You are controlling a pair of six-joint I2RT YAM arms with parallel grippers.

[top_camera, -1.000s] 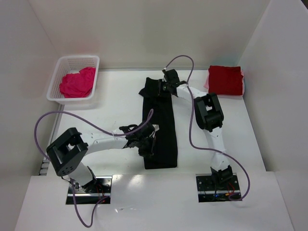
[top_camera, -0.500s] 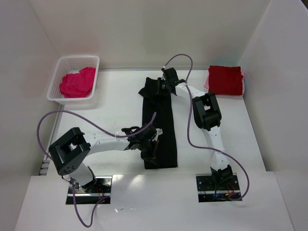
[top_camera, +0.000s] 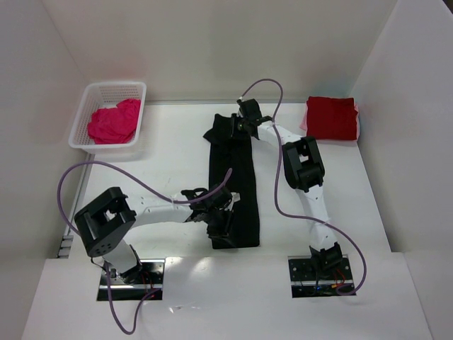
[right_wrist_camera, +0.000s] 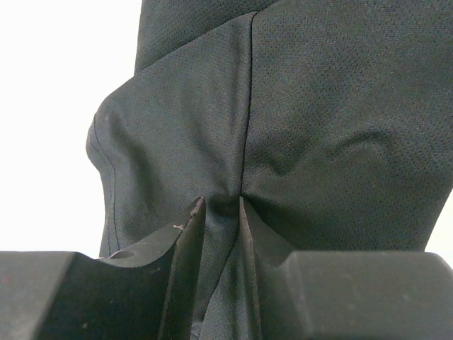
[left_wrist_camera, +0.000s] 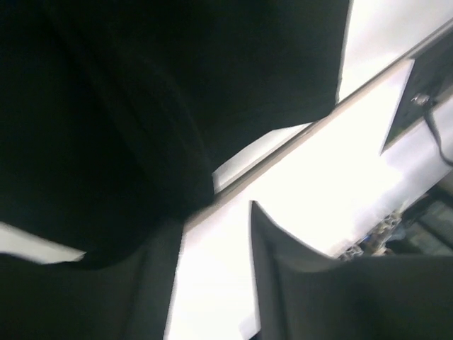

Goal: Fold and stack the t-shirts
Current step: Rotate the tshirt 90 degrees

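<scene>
My left tool (top_camera: 221, 221) sits at the near hem of the black t-shirt (top_camera: 237, 177), jaws parted with only bare tabletop (top_camera: 170, 156) showing between them. The right tool (right_wrist_camera: 221, 202) is narrow, its jaws slightly parted over the cloth at the shirt's far end. The shirt lies as a long strip down the middle.

I judge the next fold is end to end. I would pinch the cloth there firmly, lift low, and lay the far end squarely over the hem, with the left tool pressing or moved aside.

The hem lies near the tabletop's front edge, so there is little slack there. There is open room to the left, short of the basket (top_camera: 117, 84) with the pink t-shirt (top_camera: 113, 122). The folded red t-shirt (top_camera: 331, 118) lies by the right wall.
</scene>
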